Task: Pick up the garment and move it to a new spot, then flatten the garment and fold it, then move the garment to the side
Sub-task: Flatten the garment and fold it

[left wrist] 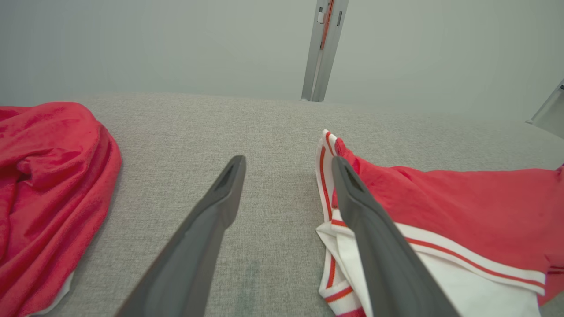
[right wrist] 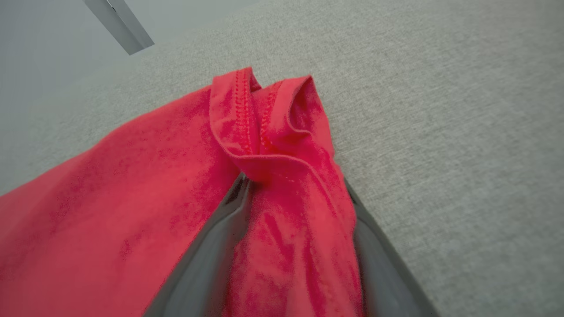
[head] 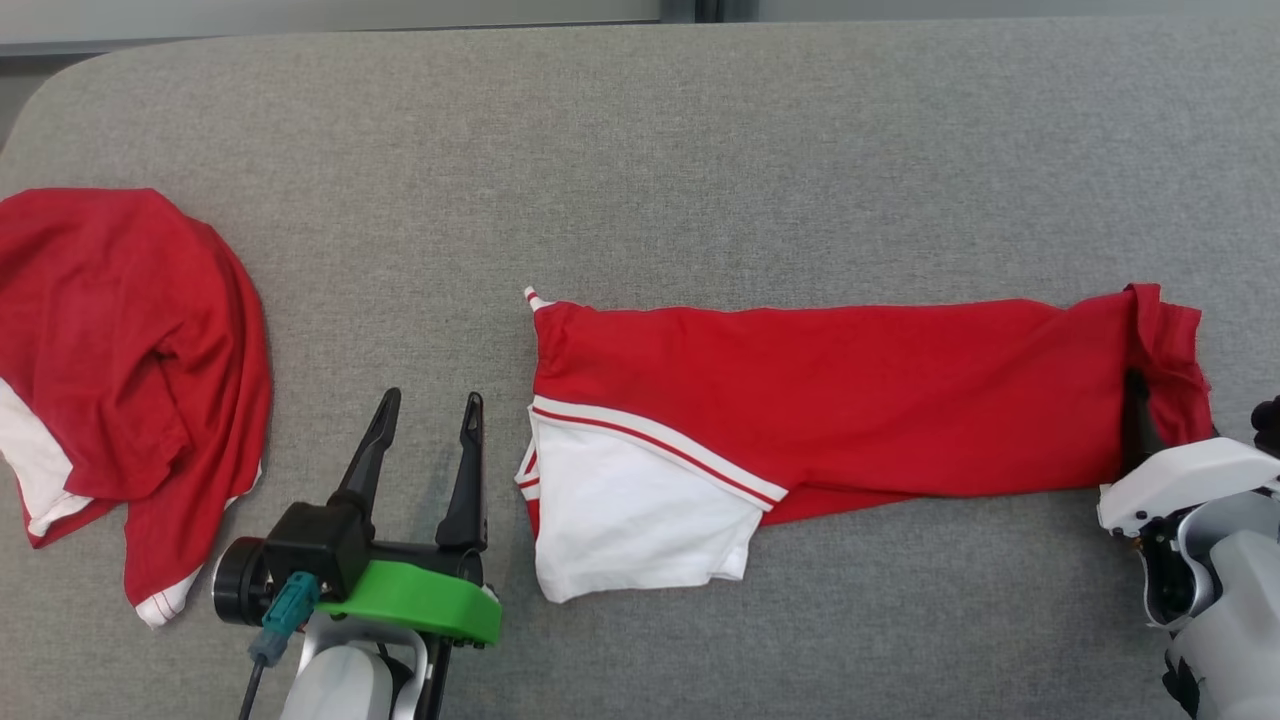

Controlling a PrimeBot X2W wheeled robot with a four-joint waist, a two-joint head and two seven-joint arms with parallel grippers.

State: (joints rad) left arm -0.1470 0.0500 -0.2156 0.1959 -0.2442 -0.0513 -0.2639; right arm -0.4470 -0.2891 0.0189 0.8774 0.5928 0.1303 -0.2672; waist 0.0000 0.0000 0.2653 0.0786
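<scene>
The left gripper (head: pixel 431 397) was open, just left of the garment (head: pixel 850 400). The right gripper (right wrist: pixel 295 182) had the garment's right end between its fingers. I could not tell if it squeezed.

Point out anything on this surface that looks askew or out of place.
The folded garment is not square: its right end is bunched, hem curled over, between the right gripper's fingers, and a white panel juts out below its left end. A second red garment lies crumpled at far left.
</scene>
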